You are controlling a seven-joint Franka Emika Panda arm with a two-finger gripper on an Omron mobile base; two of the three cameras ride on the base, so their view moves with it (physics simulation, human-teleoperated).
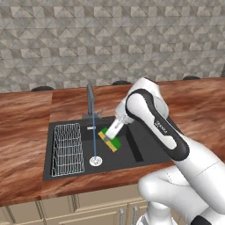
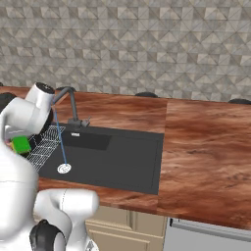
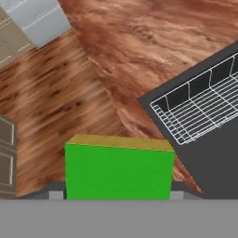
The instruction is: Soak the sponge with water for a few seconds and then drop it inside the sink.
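Over the matte black rectangular recessed sink (image 1: 132, 149), set into a reddish-brown wooden countertop (image 1: 26, 118), the white arm's two-finger gripper (image 1: 110, 137) holds the small flat sponge (image 1: 111, 140), a bright green block with a yellow layer on one face. In the left base view the sponge hangs tilted above the basin floor, pinched at the end of the gripper, with its yellow edge turned toward the thin pale blue stream of water (image 1: 93, 136). The sponge sits well in front of that stream, on the robot's side, not yet near it. The water falls straight from the spout of a dark grey faucet (image 1: 90, 102) at the back rim down to the round silver drain (image 1: 95, 161).

A white wire rack (image 1: 68, 149) rests in the left part of the basin, to the left of the stream.

In the hand view the sponge (image 3: 118, 171) lies across the bottom, green face toward the camera and yellow layer along its upper edge, clamped from both sides between the dark finger tips (image 3: 56, 193), which press on its ends. Behind it lie the countertop, a corner of the sink and the wire rack (image 3: 200, 109).

In the right base view a patch of the green sponge (image 2: 21, 145) peeks out beside the arm's white body, left of the water (image 2: 60, 139).
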